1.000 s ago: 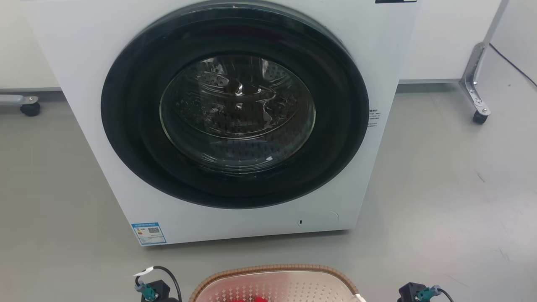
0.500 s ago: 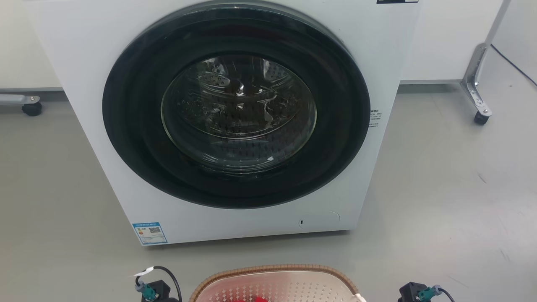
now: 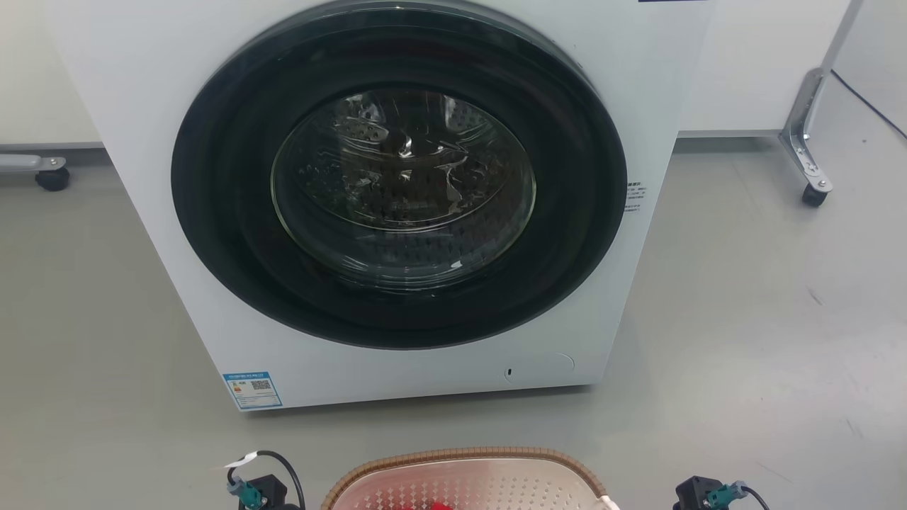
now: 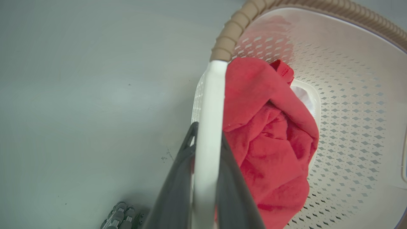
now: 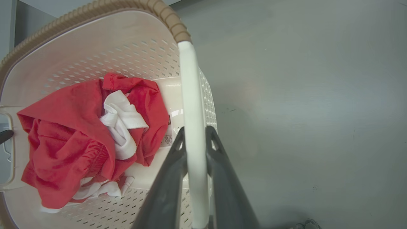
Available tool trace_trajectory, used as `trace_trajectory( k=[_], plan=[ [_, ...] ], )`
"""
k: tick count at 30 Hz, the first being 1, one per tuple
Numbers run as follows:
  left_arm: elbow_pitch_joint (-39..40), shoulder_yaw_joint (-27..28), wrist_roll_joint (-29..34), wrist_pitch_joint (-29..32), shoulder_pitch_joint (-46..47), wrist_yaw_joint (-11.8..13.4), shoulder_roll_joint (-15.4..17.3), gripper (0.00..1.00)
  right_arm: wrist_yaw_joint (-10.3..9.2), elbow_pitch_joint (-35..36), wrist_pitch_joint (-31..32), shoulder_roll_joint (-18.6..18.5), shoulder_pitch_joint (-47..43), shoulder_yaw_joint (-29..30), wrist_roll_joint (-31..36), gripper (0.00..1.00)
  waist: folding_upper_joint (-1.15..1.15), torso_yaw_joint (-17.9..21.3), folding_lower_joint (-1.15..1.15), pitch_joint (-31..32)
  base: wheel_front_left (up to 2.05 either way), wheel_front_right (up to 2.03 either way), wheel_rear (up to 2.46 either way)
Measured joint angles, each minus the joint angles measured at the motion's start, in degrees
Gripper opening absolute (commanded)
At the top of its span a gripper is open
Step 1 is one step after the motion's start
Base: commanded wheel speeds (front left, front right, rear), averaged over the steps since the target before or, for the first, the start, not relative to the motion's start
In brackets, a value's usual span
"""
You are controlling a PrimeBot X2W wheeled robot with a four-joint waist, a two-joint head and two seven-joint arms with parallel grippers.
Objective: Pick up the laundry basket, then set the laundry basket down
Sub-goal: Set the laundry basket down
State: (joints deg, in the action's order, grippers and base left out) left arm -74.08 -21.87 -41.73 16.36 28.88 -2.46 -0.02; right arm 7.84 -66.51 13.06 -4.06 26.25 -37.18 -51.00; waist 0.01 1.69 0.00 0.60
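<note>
Grey floor (image 3: 744, 319) underlies the laundry basket (image 4: 349, 95), spanning crosswise between left gripper (image 4: 208, 127) and right gripper (image 5: 194, 130), each clamped on a side handle (image 5: 190, 79).

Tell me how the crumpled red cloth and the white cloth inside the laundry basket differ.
The crumpled red cloth is bright red; the white cloth is plain white. The red cloth makes up most of the heap; the white cloth shows as small patches. The red cloth wraps around the white cloth, which pokes from its folds. Both lie bunched inside the cream-white perforated plastic laundry basket.
</note>
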Motion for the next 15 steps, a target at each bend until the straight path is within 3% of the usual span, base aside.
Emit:
trace_trajectory(
  k=[15],
  plan=[
    [0.63,-0.70,-0.42,-1.08,0.02,0.03,0.09,0.00,0.00,1.15,-1.09,-0.59,0.40,-1.42,-0.23,0.00,0.00,0.15,0.01,-3.39,0.00,0.00,0.00]
  ],
)
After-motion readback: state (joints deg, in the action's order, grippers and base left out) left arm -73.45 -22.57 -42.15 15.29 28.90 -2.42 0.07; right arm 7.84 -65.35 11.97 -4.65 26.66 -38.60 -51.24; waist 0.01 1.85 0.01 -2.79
